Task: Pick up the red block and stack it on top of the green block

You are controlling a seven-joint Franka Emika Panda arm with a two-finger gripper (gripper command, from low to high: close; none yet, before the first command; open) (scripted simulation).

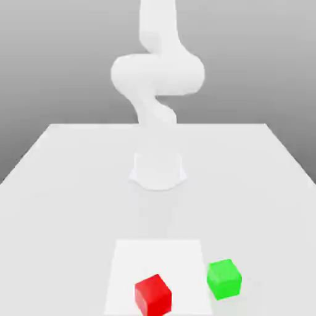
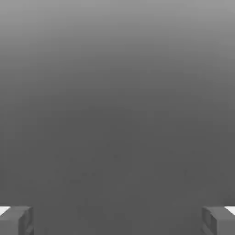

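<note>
Two small cubes are seen on the pale bench in the exterior view, set apart from each other. The red block is placed on a white square patch, near its front edge. The green block is positioned just beside the patch, toward the exterior view's right, with nothing stacked on it. Behind them, the white robot arm is raised above its base.

In the hand view, the gripper is pictured wide open, its two fingers held well apart against a grey backdrop, with nothing grasped between them.
</note>
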